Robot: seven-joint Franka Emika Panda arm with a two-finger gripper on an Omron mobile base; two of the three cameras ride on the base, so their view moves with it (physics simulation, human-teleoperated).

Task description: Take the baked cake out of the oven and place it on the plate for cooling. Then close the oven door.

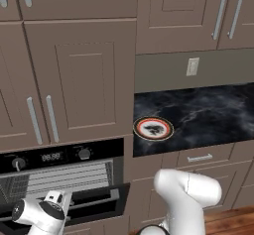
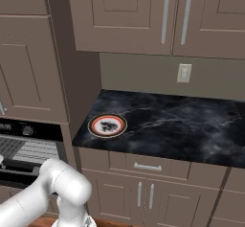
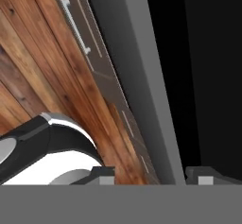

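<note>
Hand view: the tool (image 3: 150, 176) is showing its two dark fingertips (image 3: 202, 175) at the bottom edge, standing apart with nothing between them; the jaws are released. Just beyond them a grey edge and a black panel (image 3: 198, 76), apparently the oven door, are filling the right side, while the wooden floor (image 3: 33, 62) and a brown cabinet front with a silver handle (image 3: 75, 27) are running diagonally on the left.

Left base view: the white arm (image 1: 186, 192) is rising at lower right and its wrist is hanging low at the left, in front of the oven (image 1: 59, 174). The door (image 1: 96, 199) is standing partly lowered, its silver bar handle (image 1: 94, 195) visible, and the grey racked interior (image 1: 69, 177) is showing above it. The baked cake cannot be made out in the cavity.

Farther right, the plate (image 1: 153, 128) is lying flat on the dark marble tabletop (image 1: 208, 115), near its left front corner, with nothing on it. Behind it a wall socket (image 1: 192, 66) is sitting on the backsplash.
</note>
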